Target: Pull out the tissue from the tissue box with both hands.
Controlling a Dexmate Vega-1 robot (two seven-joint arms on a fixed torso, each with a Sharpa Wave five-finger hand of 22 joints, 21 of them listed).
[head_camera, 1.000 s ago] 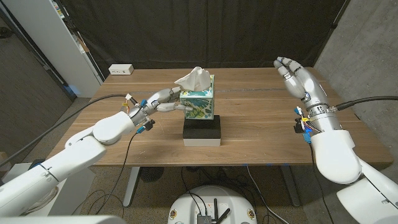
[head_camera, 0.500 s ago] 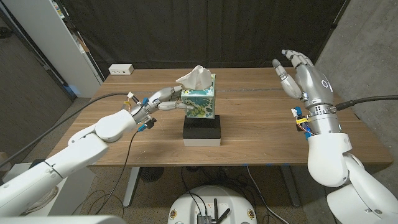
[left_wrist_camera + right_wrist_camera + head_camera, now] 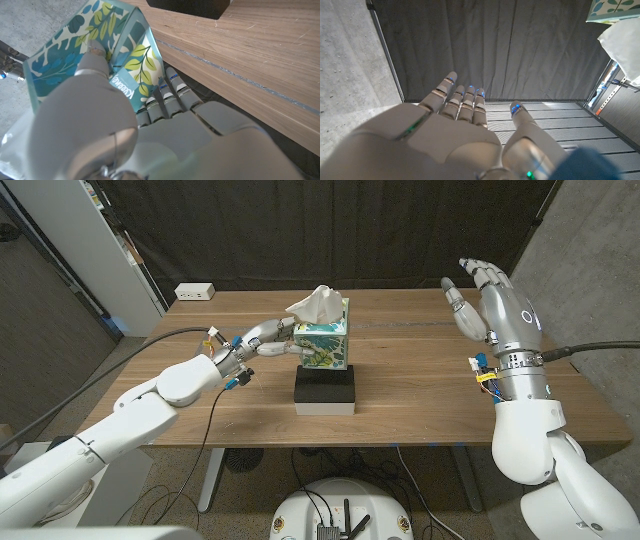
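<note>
1. Your box [image 3: 323, 345] is held in the air above a black block [image 3: 325, 391] around the middle of the worktop [image 3: 420, 380], well in from every edge, with the tissue [image 3: 315, 305] standing up out of its top. That raised hold puts the tissue at an easy height for a hand coming in from the side.

2. Your left hand [image 3: 262, 340] is on the box's left face, fingers wrapped against the leafy print. I'd say that's there to hold the box up off the block while the tissue comes away.

3. From the left wrist view the thumb [image 3: 95, 60] presses on the box [image 3: 100, 55] and the fingers [image 3: 165, 97] tuck along its lower side. It grips the box and nothing else.

4. The left arm reaches in from the worktop's front left corner, nearly level, forearm well above the wood.

5. Your right hand [image 3: 490, 305] is up over the worktop's right end, near the back edge, well apart from the box. Fingers are close together, thumb apart, palm turned toward the box, nothing in it.

6. The right wrist view confirms it: the hand [image 3: 465, 125] is open and empty, tissue [image 3: 625, 45] off at the picture's edge.

7. The right forearm stands almost upright from the front right corner. To my eye the pull has not begun; you need to carry that hand across and pinch the tissue's peak.
</note>
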